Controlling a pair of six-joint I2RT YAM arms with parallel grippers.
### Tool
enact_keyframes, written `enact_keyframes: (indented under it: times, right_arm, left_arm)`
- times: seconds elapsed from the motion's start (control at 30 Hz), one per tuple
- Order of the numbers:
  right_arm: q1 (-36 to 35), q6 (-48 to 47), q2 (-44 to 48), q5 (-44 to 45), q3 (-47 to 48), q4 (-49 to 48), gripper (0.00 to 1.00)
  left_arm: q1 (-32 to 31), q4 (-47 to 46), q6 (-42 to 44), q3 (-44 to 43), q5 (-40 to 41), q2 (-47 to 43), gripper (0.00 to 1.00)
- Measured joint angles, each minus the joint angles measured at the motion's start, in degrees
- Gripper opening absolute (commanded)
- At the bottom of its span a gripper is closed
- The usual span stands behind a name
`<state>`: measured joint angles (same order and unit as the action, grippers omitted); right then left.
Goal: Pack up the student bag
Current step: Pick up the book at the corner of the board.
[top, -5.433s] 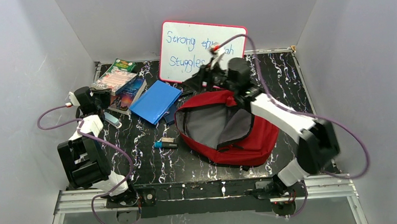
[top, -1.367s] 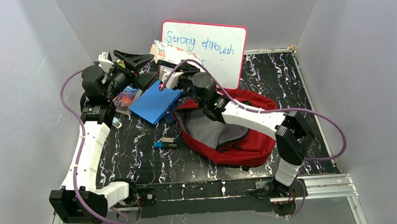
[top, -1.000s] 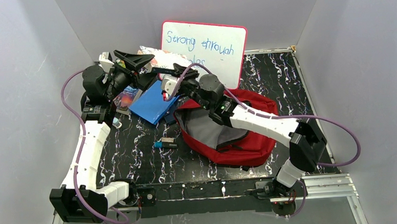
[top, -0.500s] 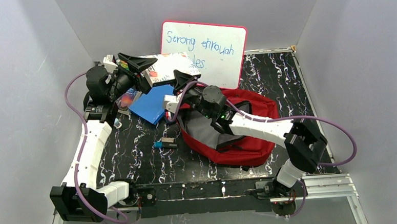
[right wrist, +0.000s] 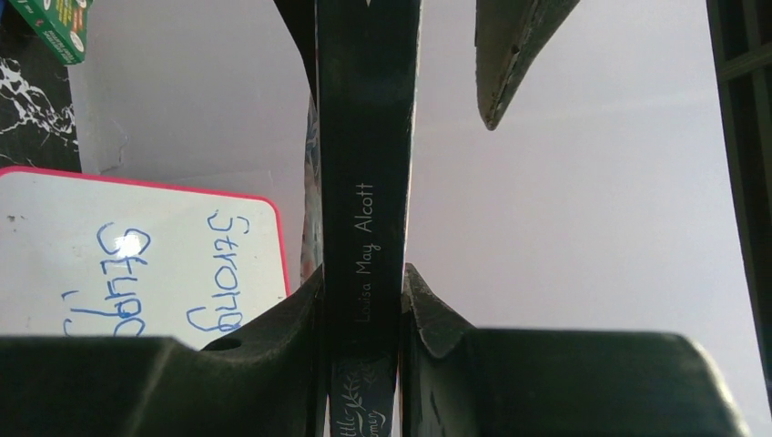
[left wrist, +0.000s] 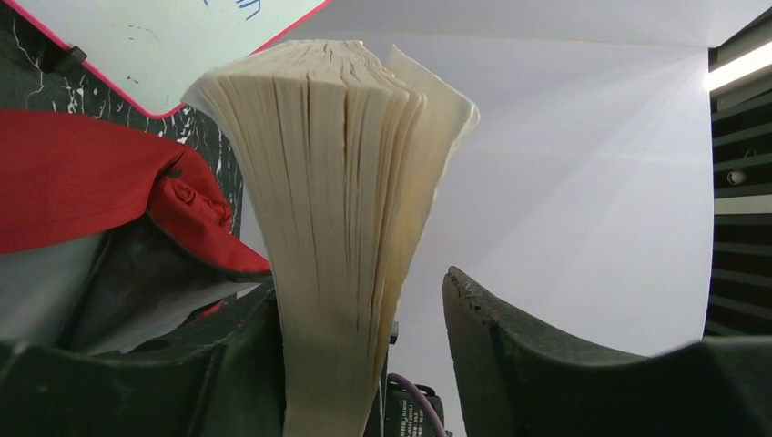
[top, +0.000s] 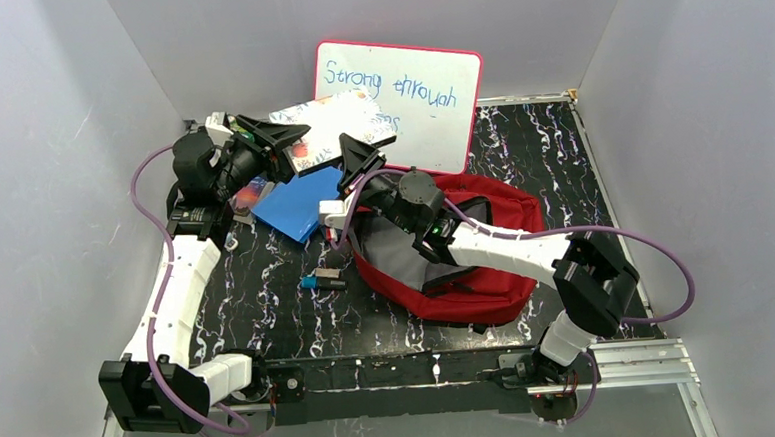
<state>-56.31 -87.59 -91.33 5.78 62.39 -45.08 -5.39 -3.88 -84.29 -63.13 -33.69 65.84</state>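
Note:
The student bag (top: pixel 491 263) is red and lies open at centre right, its grey lining showing. A thick paperback book (top: pixel 334 126) hangs in the air to the left of the bag's opening. My right gripper (top: pixel 355 158) is shut on its dark spine (right wrist: pixel 364 182), which reads "Louisa May Alcott". My left gripper (top: pixel 284 144) is at the book's other end and stands open. The page edges (left wrist: pixel 337 228) lean on one of its fingers (left wrist: pixel 241 364), with a gap to the other. In the left wrist view the bag's red rim (left wrist: pixel 82 182) lies behind the book.
A pink-framed whiteboard (top: pixel 401 78) leans on the back wall behind the book. A blue notebook (top: pixel 297 201) and more books (top: pixel 252 191) lie at the back left. Small pens and a marker (top: pixel 324 279) lie left of the bag. A green box (right wrist: pixel 59 23) sits in the far corner.
The book has risen and shifted right toward the bag. The right gripper has closed on its spine. The left jaws have narrowed.

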Motion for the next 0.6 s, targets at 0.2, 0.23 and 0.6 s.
enact_keyframes:
  times: [0.2, 0.23, 0.6]
  right_arm:
    - [0.0, -1.46, 0.92, -0.26, -0.39, 0.66, 0.02]
    - [0.0, -1.57, 1.22, -0.42, -0.39, 0.9, 0.02]
    - [0.07, -2.69, 2.51, -1.25, -0.39, 1.62, 0.03]
  left_arm:
    - [0.0, 0.02, 0.79, 0.59, 0.07, 0.0, 0.41]
    - [0.0, -0.13, 0.94, 0.59, 0.13, 0.0, 0.38]
    - [-0.02, -1.88, 3.28, 0.87, -0.42, -0.04, 0.27]
